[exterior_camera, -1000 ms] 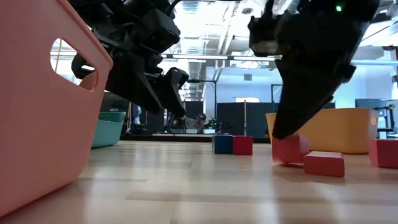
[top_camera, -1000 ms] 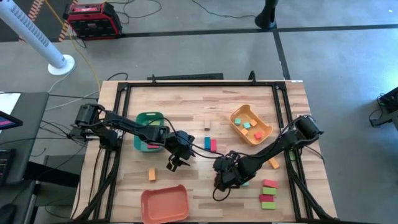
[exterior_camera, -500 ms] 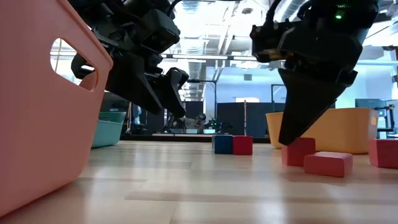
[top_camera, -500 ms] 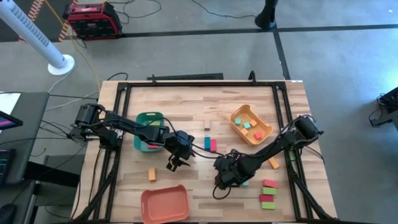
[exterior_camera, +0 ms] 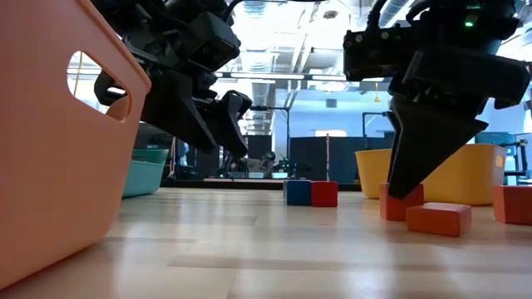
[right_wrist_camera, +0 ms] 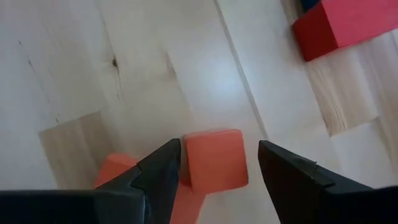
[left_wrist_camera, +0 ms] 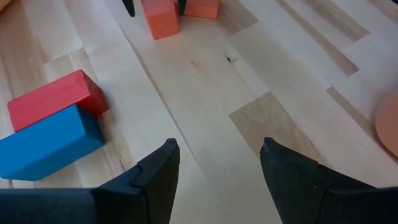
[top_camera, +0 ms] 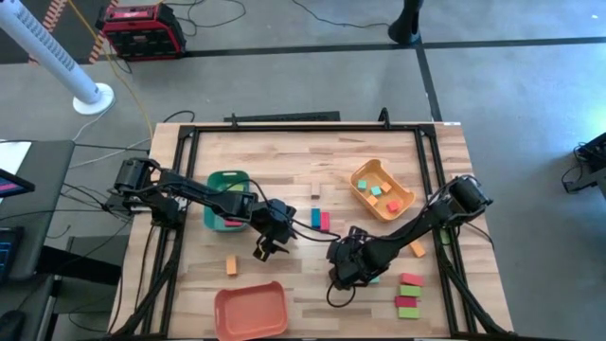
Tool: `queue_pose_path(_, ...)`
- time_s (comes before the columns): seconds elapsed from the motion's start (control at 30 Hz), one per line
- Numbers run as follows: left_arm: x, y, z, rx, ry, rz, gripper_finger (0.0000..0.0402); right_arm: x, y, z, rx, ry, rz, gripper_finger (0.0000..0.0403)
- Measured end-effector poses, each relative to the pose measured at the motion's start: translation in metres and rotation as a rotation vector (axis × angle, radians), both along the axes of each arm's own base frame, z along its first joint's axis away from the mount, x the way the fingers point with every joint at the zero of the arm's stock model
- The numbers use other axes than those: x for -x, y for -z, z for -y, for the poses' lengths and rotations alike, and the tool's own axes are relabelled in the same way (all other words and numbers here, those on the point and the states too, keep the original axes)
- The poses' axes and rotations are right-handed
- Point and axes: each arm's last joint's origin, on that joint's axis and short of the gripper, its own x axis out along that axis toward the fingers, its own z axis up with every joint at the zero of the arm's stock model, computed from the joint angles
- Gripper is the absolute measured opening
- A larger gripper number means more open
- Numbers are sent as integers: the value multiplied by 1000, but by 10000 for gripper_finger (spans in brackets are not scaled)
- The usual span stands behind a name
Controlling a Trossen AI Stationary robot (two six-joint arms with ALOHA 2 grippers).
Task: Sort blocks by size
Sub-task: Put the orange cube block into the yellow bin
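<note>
Trays — green, yellow (rear), salmon.

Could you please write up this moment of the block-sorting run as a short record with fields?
right end effector: low over the table's front middle, fingers open on either side of an orange block, not closed on it
left end effector: open, holding nothing, above bare wood
nearby blocks: a red block and a blue block side by side, touching
green tray: back left, blocks inside
yellow-orange tray: back right, several small blocks inside
salmon-red tray: front edge, no blocks visible inside
</note>
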Motion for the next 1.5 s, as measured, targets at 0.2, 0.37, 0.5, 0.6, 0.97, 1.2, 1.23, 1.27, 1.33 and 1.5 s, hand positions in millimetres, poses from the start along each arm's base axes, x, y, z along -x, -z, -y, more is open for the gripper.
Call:
queue_pose_path(0.2, 0, 0, 1, 0, 3, 0, 212, -1, 0, 4, 19, -29, -15, 245)
queue_pose_path(0.37, 0, 0, 1, 0, 3, 0, 212, -1, 1, 6, 26, -41, -21, 243)
queue_pose_path(0.5, 0, 0, 1, 0, 3, 0, 212, 1, 5, 6, 26, -43, -28, 228)
queue_pose_path(0.6, 0, 0, 1, 0, 3, -1, 212, 3, 10, 7, 12, -47, -29, 213)
queue_pose_path(0.97, 0, 0, 1, 4, -1, -3, 212, 2, 12, 12, 12, -41, -42, 159)
queue_pose_path(1.2, 1, 0, 1, 4, -1, -8, 212, -4, -8, 21, 76, -44, -113, 169)
queue_pose_path(1.23, 1, 0, 1, 4, -1, -9, 212, -5, -14, 23, 98, -43, -128, 169)
queue_pose_path(1.27, 1, 0, 1, 4, -1, -9, 212, -6, -20, 25, 125, -39, -145, 168)
queue_pose_path(1.33, 1, 0, 1, 4, -1, -9, 212, -7, -34, 29, 191, -27, -175, 164)
queue_pose_path(1.5, 1, 0, 1, 4, -1, -9, 212, -6, -72, 44, 360, 68, -233, 163)
